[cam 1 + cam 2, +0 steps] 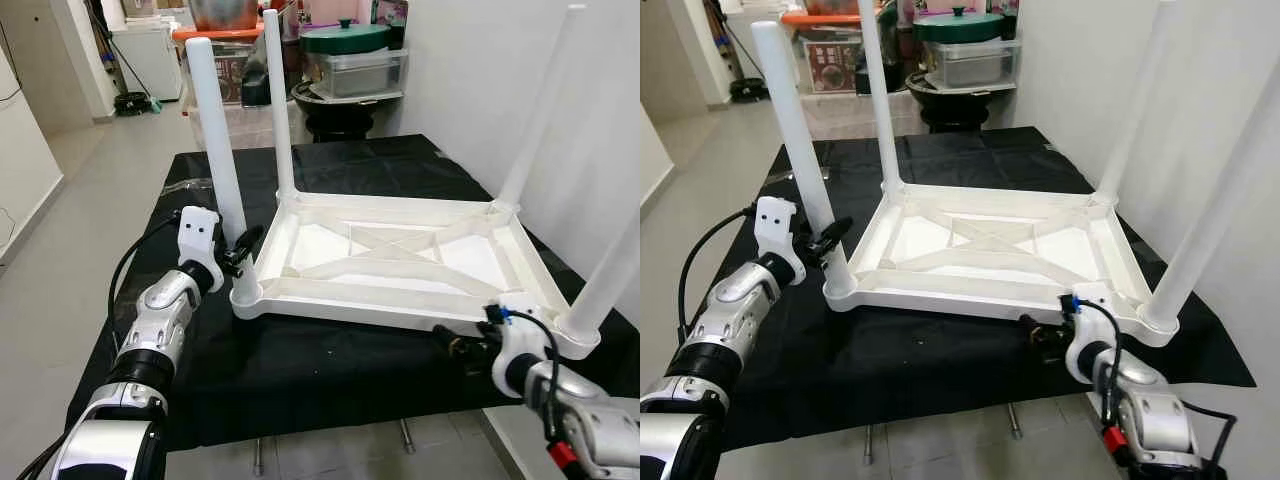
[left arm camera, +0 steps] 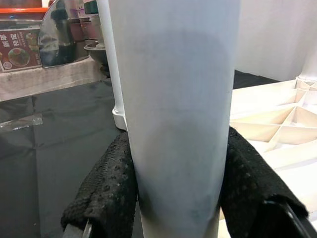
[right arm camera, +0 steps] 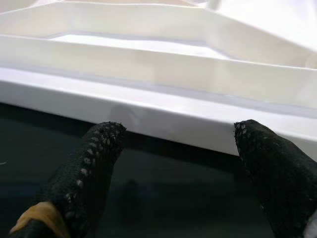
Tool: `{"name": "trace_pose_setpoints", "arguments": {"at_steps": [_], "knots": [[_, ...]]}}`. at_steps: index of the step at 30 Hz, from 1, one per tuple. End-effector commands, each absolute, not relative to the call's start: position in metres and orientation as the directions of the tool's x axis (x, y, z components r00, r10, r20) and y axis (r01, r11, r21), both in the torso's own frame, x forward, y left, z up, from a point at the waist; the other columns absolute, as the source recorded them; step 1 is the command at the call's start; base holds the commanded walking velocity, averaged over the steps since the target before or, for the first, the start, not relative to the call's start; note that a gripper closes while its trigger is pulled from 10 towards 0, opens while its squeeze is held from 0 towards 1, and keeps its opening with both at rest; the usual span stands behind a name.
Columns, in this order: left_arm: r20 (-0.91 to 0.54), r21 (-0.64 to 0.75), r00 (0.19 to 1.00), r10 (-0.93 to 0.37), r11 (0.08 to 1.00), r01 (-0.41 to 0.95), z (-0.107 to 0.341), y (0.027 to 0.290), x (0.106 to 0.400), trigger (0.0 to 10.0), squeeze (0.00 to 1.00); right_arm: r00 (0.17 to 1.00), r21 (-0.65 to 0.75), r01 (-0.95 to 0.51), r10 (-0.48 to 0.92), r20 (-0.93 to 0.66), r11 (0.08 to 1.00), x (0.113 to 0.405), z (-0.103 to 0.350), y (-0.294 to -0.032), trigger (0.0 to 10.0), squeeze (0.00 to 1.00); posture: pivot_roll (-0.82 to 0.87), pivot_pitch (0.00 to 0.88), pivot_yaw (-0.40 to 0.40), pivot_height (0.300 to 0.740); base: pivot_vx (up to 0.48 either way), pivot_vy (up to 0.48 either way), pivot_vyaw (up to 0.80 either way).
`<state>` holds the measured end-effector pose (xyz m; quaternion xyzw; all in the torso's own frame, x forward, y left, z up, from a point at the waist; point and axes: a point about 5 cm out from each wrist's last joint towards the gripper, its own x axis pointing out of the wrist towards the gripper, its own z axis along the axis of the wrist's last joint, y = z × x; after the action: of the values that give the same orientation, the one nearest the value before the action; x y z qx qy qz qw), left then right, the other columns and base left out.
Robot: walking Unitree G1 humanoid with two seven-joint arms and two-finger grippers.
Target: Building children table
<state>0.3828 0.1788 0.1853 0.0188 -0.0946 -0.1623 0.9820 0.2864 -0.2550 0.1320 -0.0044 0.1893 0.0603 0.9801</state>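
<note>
White plastic children's table (image 1: 400, 250): upside down on a tabletop (image 1: 330, 365) covered with black cloth, four legs up. Upper ends of the two right-side legs cut off by the frame edge.

Near-left leg (image 1: 222, 150): seated in its corner socket. Left gripper (image 1: 243, 248), jaws pinching this leg low on the shaft; the fingers (image 2: 106, 193) press on both sides in the left wrist view.

Right gripper (image 1: 452, 345): jaws spread, at the table's near rim, not touching it; fingertips largely hidden in the head views.

Background: clear lidded bin (image 1: 355, 70), contents indistinct, dark green lid (image 1: 345, 38) on top.
</note>
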Motion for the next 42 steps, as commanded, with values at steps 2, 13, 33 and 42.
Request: {"name": "trace_pose_setpoints", "arguments": {"at_steps": [2, 13, 33, 42], "knots": [[0.142, 0.056, 0.936, -0.321, 0.947, 0.316, 0.175, 0.18, 0.377, 10.0, 0.0, 0.921, 0.021, -0.1, 0.1, -0.376, 0.995, 0.289, 0.129, -0.254, 10.0, 0.0, -0.03, 0.0, 0.025, 0.74, 0.0, 0.0, 0.0], [0.165, 0.083, 0.915, -0.369, 0.929, 0.36, 0.176, 0.181, 0.357, 10.0, 0.0, 0.901, 0.047, -0.111, 0.121, -0.418, 0.993, 0.292, 0.12, -0.245, 10.0, 0.0, -0.01, 0.0, 0.006, 0.74, 0.0, 0.0, 0.0], [0.143, 0.025, 0.804, -0.577, 0.814, 0.58, 0.18, 0.143, 0.319, 10.0, 0.0, 0.94, 0.061, 0.069, -0.044, -0.338, 0.996, 0.329, 0.122, -0.243, 10.0, 0.0, 0.01, 0.0, 0.004, 0.74, 0.0, 0.0, 0.0], [0.134, -0.015, 0.697, -0.704, 0.702, 0.712, 0.186, 0.106, 0.307, 10.0, 0.0, 0.942, 0.068, -0.008, 0.031, -0.335, 0.998, 0.345, 0.118, -0.212, 10.0, 0.0, 0.02, 0.0, 0.008, 0.74, 0.0, 0.0, 0.0]]}}
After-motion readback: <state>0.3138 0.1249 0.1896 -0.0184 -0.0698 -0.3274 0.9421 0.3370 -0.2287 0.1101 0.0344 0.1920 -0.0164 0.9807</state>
